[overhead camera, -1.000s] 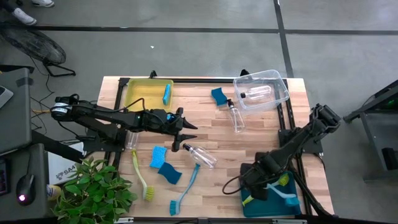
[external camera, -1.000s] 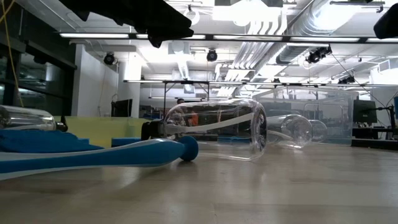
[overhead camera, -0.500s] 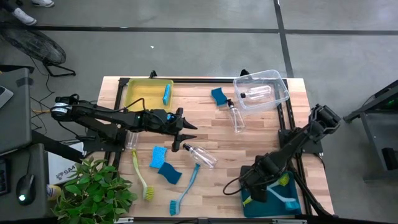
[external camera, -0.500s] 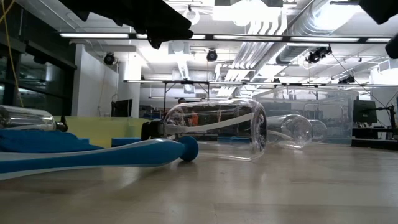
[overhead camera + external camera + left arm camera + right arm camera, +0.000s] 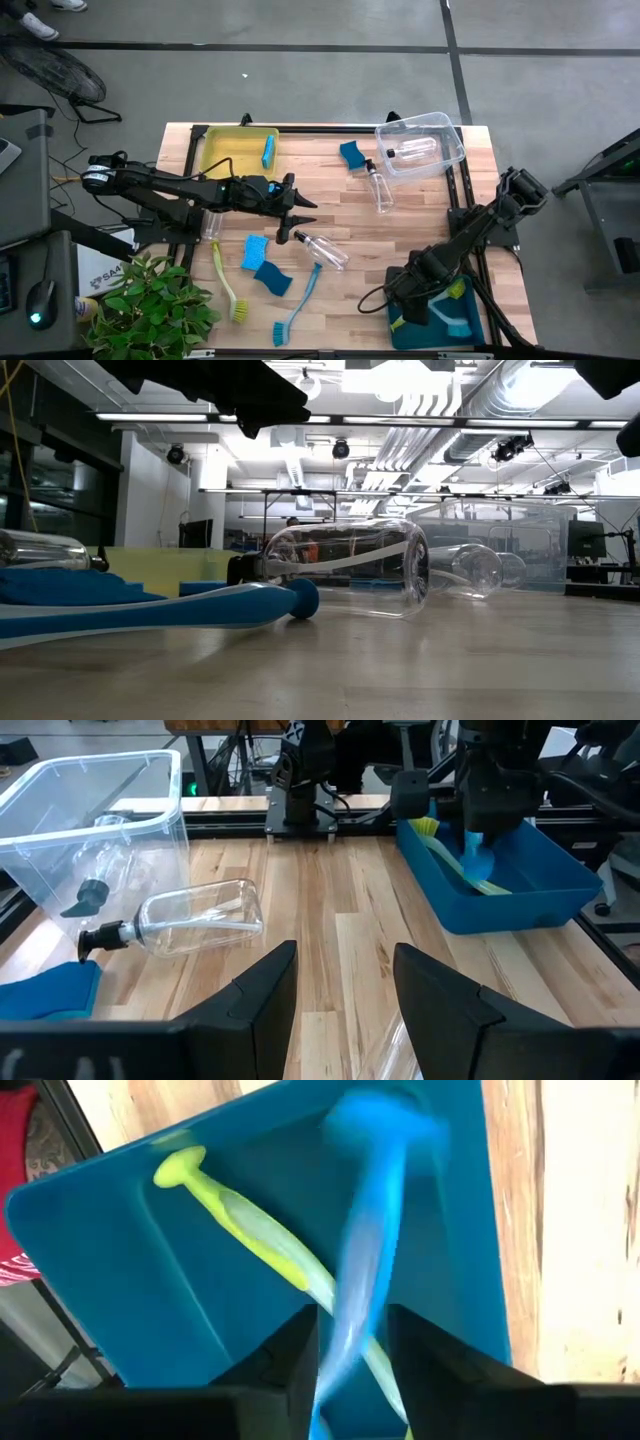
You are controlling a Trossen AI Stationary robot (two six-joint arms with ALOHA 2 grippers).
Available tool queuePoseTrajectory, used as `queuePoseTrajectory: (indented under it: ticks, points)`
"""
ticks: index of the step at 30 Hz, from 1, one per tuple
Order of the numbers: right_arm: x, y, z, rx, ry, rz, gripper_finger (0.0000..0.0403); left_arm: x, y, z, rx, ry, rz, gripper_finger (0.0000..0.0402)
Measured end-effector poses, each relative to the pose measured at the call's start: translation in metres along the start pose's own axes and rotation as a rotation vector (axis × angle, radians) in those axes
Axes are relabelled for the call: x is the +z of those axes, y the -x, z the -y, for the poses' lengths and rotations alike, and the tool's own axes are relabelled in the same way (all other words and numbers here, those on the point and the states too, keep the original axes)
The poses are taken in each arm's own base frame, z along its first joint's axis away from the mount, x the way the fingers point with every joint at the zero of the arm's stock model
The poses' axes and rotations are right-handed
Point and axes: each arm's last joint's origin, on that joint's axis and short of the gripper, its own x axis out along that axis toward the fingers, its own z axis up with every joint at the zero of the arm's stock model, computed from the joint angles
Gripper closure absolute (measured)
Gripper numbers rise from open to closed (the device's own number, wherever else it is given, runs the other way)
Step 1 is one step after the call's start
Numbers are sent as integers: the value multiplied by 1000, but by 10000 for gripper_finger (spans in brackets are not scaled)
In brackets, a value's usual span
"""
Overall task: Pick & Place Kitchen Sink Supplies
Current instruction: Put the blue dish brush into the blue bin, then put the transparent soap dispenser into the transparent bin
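Lower right of frame: my right gripper point(image 5: 432, 305) over teal bin point(image 5: 402, 330), jaws apart, blue brush point(image 5: 362, 1270) dropping between them beside yellow-green brush point(image 5: 262, 1240). I open the jaws, avoid snagging handle. Left gripper point(image 5: 296, 220) mid-table, jaws apart above bottle point(image 5: 322, 250).

Wooden table point(image 5: 400, 225): present | yellow bin point(image 5: 225, 152): far left corner | clear bin point(image 5: 440, 135): far right corner | teal bin point(image 5: 400, 335): near right | leafy plant point(image 5: 150, 305): beside near-left corner

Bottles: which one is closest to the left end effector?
The bottle lying on the table just below the left end effector. The others lie farther off: one by the clear bin, one inside it, one under the left arm.
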Motion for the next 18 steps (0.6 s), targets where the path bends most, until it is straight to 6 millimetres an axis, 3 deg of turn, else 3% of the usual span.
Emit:
queuePoseTrajectory:
  ticks: [11, 18]
  points:
    - [0, 1, -2, 49, 13, -30, 286, 0, 0, 0, 0, 0, 0, 238]
    - [-5, 17, 0, 61, 25, 49, 285, -3, 0, 0, 1, 17, -35, 238]
